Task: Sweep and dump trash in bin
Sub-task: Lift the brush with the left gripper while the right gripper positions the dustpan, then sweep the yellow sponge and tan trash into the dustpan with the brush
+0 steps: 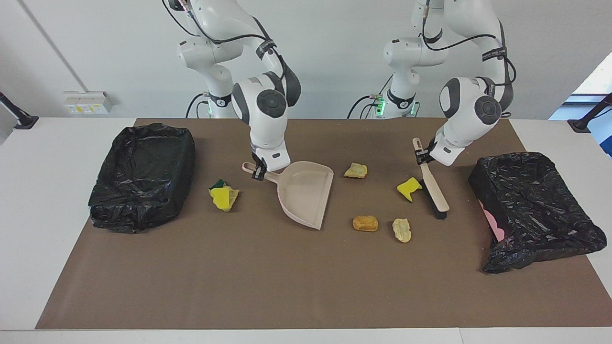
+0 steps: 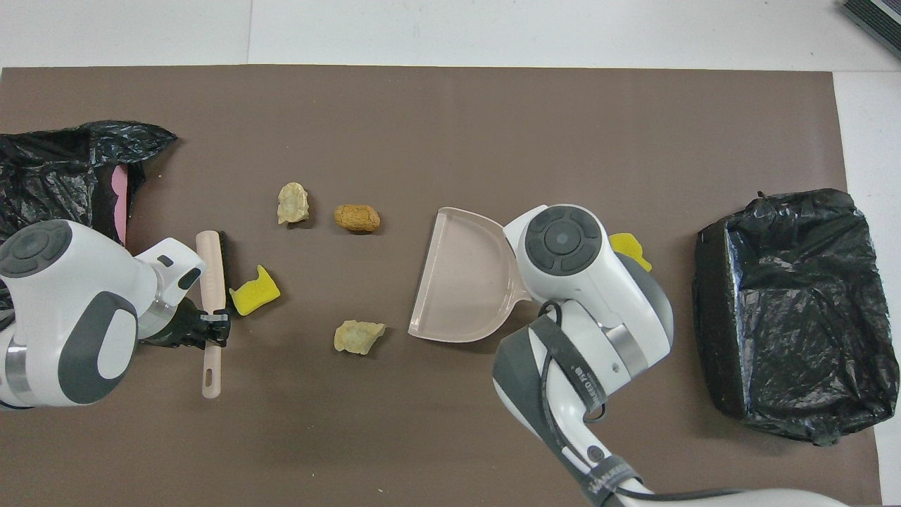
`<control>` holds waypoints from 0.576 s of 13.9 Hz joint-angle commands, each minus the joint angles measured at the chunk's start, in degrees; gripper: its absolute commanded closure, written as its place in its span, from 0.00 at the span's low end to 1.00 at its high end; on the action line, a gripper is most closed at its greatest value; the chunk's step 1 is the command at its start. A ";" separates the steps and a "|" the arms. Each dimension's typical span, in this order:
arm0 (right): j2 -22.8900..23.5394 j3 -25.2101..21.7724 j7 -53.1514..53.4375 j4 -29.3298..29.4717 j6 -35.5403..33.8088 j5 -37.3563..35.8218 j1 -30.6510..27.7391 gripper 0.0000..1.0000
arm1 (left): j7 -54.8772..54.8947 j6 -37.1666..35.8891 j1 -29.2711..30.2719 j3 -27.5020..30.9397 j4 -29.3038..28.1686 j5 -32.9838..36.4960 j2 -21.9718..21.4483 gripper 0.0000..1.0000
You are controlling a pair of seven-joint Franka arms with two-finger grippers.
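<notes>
My right gripper (image 1: 258, 171) is shut on the handle of the beige dustpan (image 1: 306, 191), which rests on the mat with its mouth toward the left arm's end (image 2: 468, 274). My left gripper (image 1: 421, 155) is shut on the handle of the beige hand brush (image 1: 432, 184), whose bristles are down on the mat (image 2: 212, 282). A yellow chunk (image 1: 409, 188) lies right beside the brush. A tan chunk (image 1: 355, 170), an orange-brown chunk (image 1: 365, 223) and a pale chunk (image 1: 401, 230) lie between brush and dustpan. A yellow, green-backed chunk (image 1: 224, 196) lies beside the dustpan's handle.
A bin lined with a black bag (image 1: 143, 174) stands at the right arm's end of the brown mat. A second black-bagged bin (image 1: 535, 210) lies at the left arm's end, with a pink part showing.
</notes>
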 commanded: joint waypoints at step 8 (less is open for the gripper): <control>-7.48 0.30 0.89 -11.79 6.07 -0.93 0.00 1.00 | -17.94 -3.20 -15.41 0.15 -5.78 -3.21 -5.32 1.00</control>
